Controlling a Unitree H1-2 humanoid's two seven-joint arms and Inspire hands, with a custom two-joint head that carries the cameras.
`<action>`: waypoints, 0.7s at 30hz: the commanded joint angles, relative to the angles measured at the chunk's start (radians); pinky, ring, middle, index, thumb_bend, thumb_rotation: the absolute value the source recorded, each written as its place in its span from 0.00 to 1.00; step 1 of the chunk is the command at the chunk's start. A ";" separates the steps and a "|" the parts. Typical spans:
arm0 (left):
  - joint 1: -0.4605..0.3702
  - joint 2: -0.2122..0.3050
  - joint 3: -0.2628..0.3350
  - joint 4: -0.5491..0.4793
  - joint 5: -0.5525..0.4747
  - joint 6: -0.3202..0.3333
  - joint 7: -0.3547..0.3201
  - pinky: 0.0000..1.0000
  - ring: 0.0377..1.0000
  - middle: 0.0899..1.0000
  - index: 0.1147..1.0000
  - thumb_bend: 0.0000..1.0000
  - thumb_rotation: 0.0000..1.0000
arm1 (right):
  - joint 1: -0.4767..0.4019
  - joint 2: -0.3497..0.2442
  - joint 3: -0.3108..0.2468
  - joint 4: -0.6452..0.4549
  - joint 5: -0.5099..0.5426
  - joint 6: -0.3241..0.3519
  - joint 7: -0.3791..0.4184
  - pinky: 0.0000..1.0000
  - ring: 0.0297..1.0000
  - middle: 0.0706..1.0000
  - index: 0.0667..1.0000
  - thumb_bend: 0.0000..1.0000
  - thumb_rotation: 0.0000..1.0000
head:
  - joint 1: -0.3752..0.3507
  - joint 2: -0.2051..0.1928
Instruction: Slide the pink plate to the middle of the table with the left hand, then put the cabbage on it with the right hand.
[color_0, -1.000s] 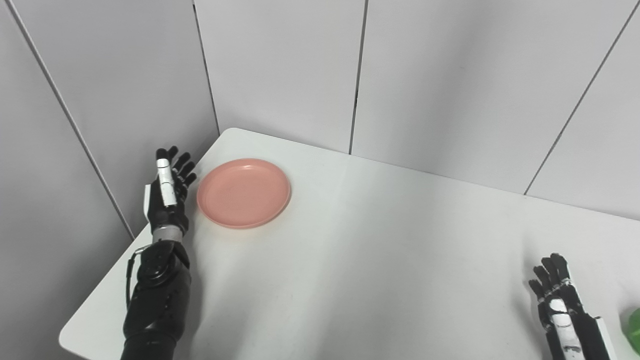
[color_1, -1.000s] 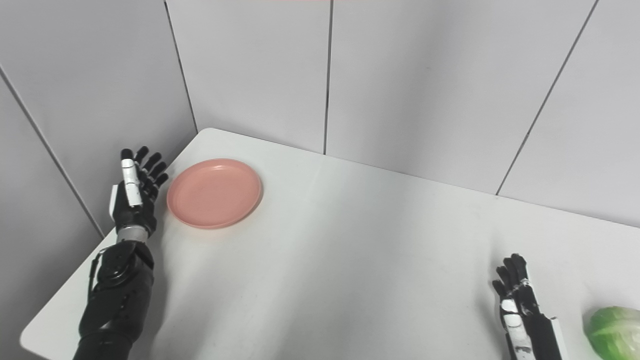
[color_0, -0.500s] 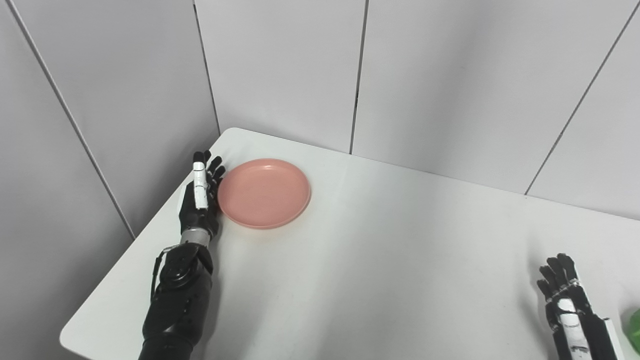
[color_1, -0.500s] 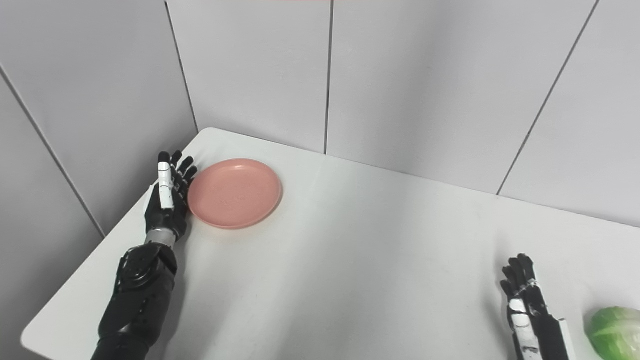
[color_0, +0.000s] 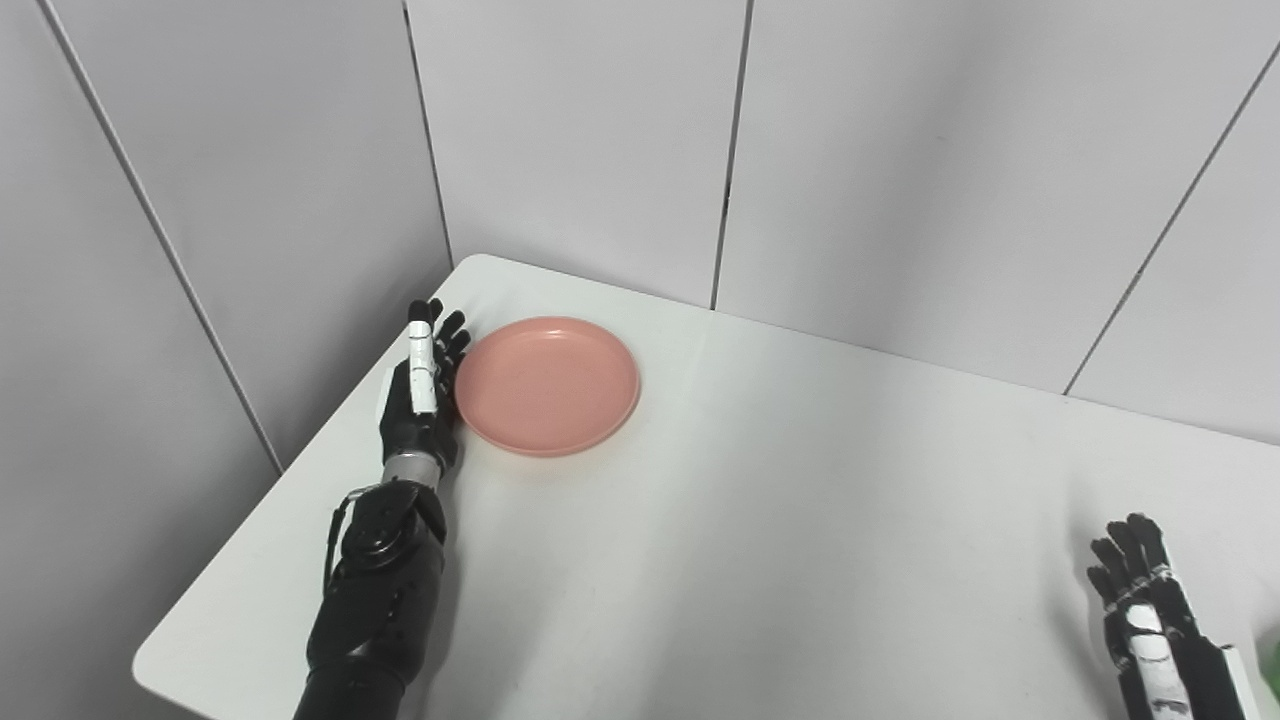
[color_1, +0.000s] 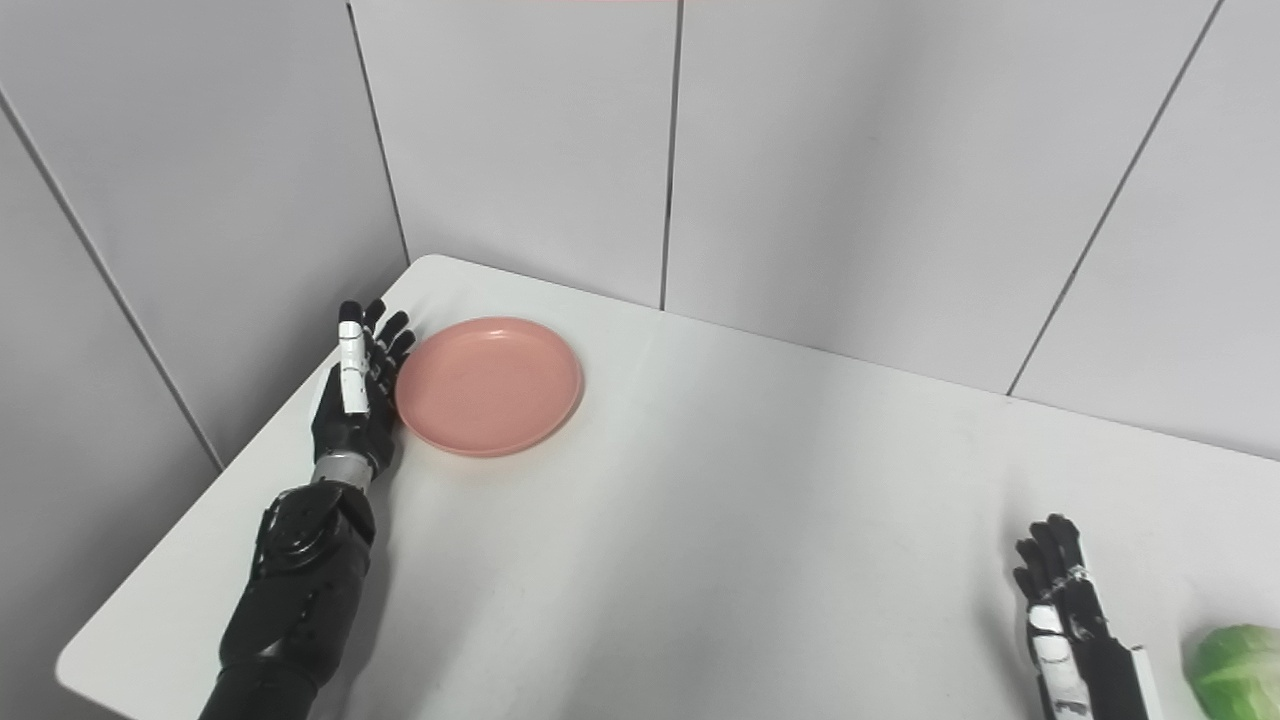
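The pink plate lies flat near the table's far left corner. My left hand stands on edge at the plate's left rim, open with fingers straight and pointing away from me, touching or nearly touching the rim. My right hand rests low at the front right, open and holding nothing. The green cabbage sits on the table just right of that hand, cut off by the picture's corner; a small gap separates them.
The white table has a rounded far left corner close to grey wall panels on the left and behind. Its left edge runs just beside my left forearm.
My left hand swung right from beyond the table's edge onto the plate's rim and pushed the plate a little to the right. The camera also shifted slightly. The right hand sank slightly lower.
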 joint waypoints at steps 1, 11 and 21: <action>-0.021 -0.009 -0.028 -0.038 0.028 0.004 -0.005 1.00 0.96 0.94 0.95 0.83 1.00 | 0.003 0.003 -0.005 -0.005 0.013 -0.015 -0.002 1.00 0.96 0.95 0.96 0.83 0.75 | -0.004 0.004; -0.010 -0.050 -0.088 -0.094 0.040 0.051 -0.034 0.95 0.92 0.89 0.91 0.82 1.00 | 0.011 -0.006 -0.006 -0.016 -0.001 -0.023 -0.003 1.00 0.99 0.97 0.96 0.82 0.77 | 0.017 0.006; -0.010 -0.090 -0.127 -0.088 0.063 0.071 -0.036 0.97 0.92 0.89 0.91 0.78 1.00 | 0.010 0.002 -0.013 -0.012 0.008 -0.017 -0.008 1.00 0.99 0.97 0.96 0.83 0.76 | 0.008 0.001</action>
